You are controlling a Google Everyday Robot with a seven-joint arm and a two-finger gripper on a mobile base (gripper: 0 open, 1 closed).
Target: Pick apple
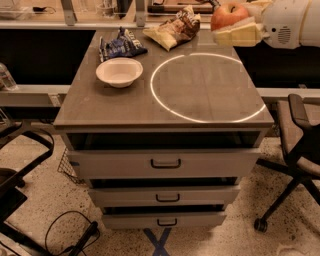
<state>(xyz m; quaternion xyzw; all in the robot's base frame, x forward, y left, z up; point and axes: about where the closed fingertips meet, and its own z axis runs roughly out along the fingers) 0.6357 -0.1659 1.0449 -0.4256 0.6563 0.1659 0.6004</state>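
The red-orange apple (pixel 228 15) is held in my gripper (pixel 235 27) at the top right of the camera view, lifted above the back right corner of the cabinet top (pixel 165 85). The cream-coloured fingers (pixel 237 35) are closed around the apple's lower side. The white arm body (pixel 292 22) reaches in from the right edge.
A white bowl (pixel 119 71) sits at the back left of the cabinet top. A dark blue snack bag (pixel 120 44) and a yellow chip bag (pixel 175 27) lie at the back. A bright light ring (pixel 207 87) marks the top. Office chairs stand right (pixel 300 145) and left (pixel 20 165). Drawers (pixel 165 162) face front.
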